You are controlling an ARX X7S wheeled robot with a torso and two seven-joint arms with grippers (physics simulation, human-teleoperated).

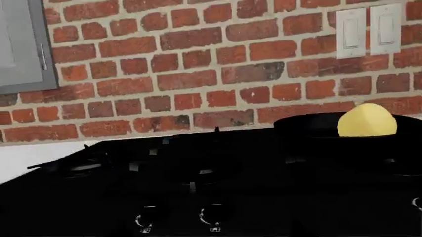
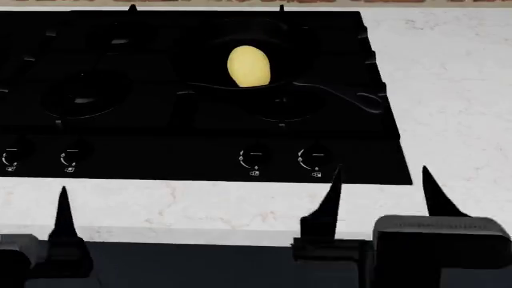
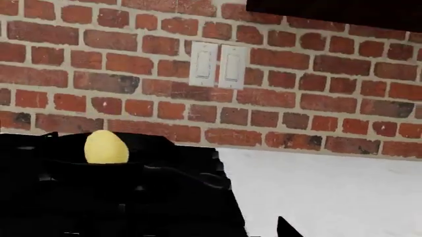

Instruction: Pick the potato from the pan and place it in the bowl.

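Note:
The pale-yellow potato lies in the black pan on the stove's back right burner. The pan's handle points right. The potato also shows in the left wrist view and the right wrist view, sitting in the pan. My right gripper is open and empty, low at the counter's front edge, well in front of the pan. My left gripper shows only one finger at the front left, with nothing held. The bowl is out of view.
The black stove has knobs along its front. White counter lies to the stove's right. A brick wall with light switches stands behind. A grey cabinet hangs at the left.

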